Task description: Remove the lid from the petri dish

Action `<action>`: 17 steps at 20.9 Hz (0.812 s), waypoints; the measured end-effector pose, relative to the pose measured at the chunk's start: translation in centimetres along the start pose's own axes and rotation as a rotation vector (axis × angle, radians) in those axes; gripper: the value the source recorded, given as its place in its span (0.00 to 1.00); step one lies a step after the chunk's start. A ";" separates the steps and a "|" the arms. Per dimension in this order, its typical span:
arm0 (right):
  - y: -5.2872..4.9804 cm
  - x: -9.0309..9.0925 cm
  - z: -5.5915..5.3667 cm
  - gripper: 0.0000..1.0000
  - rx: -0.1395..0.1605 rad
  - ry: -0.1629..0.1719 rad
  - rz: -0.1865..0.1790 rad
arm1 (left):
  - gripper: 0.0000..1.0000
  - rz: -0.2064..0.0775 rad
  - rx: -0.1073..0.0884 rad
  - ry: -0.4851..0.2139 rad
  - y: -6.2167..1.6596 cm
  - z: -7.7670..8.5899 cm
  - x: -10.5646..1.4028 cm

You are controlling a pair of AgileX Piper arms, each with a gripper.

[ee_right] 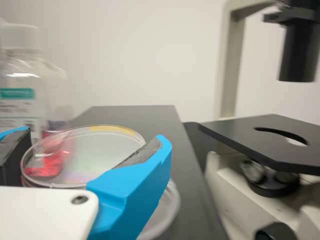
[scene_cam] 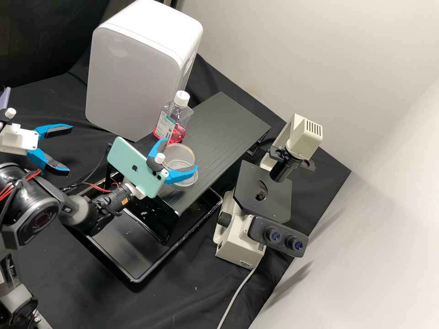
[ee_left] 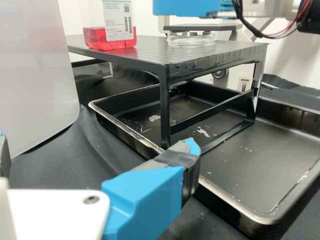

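The clear petri dish (scene_cam: 179,165) sits at the near end of the black raised platform (scene_cam: 224,123). My right gripper (scene_cam: 180,156) straddles it, one blue finger on each side. In the right wrist view the round lid (ee_right: 82,156) is held between the fingers (ee_right: 142,172) and sits slightly above the dish base (ee_right: 167,205). From the left wrist view the dish (ee_left: 190,39) shows at the platform's far end under the other arm's blue gripper (ee_left: 185,6). My left gripper (scene_cam: 67,150) hangs open over the black cloth far left of the platform, holding nothing.
A flask of red liquid (scene_cam: 173,118) stands on the platform just behind the dish. A large white box (scene_cam: 141,64) is behind it. The platform stands in a black tray (scene_cam: 137,256). A microscope (scene_cam: 270,196) is close on the right.
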State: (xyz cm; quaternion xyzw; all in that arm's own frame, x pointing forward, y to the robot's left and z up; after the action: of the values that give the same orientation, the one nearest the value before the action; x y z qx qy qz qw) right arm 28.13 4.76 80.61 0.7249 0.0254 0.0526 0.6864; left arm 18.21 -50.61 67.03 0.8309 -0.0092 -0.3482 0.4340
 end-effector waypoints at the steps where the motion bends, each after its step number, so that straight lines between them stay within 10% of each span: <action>1: -0.1 -0.1 -0.4 0.00 0.002 0.015 -0.005 | 1.00 0.000 0.000 0.000 0.00 0.0 0.0; 17: -2.0 -0.5 -2.2 0.00 -0.016 0.077 -0.072 | 1.00 0.000 0.000 0.000 0.00 0.0 0.0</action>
State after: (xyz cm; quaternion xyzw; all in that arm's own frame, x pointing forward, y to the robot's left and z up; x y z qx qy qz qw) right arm 27.49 6.96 78.72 0.7154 0.0774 0.0559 0.6921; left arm 18.21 -50.61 67.03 0.8309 -0.0092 -0.3482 0.4340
